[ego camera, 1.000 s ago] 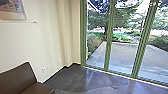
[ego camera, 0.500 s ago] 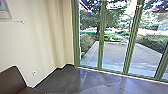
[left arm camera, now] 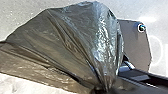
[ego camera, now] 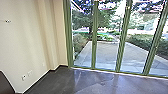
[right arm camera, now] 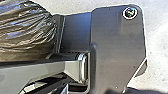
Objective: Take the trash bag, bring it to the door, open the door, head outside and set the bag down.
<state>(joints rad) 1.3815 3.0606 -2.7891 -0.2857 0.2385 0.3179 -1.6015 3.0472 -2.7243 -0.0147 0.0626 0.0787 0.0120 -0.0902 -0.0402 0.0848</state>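
The dark, shiny trash bag (left arm camera: 75, 42) spreads out large in the left wrist view, its plastic drawn into a tight gather at the lower edge. My left gripper (left arm camera: 100, 90) is shut on that gather. In the right wrist view the bag's creased side (right arm camera: 25, 32) bulges beside my dark base plate. How my right gripper stands cannot be made out. Ahead, the head view has tall glass panels (ego camera: 106, 53) in green frames; which of them is the door, I cannot tell.
A pale wall (ego camera: 27, 50) with outlets runs along the left, with the edge of a brown chair (ego camera: 5, 83) at lower left. Dark polished floor (ego camera: 60, 81) reaches the glass. Outside are paving (ego camera: 107, 50), hedges and trees.
The head camera has turned to the right. Less of the chair and the left wall shows, the wall picture has gone out of view, and more glass panels are visible at right.
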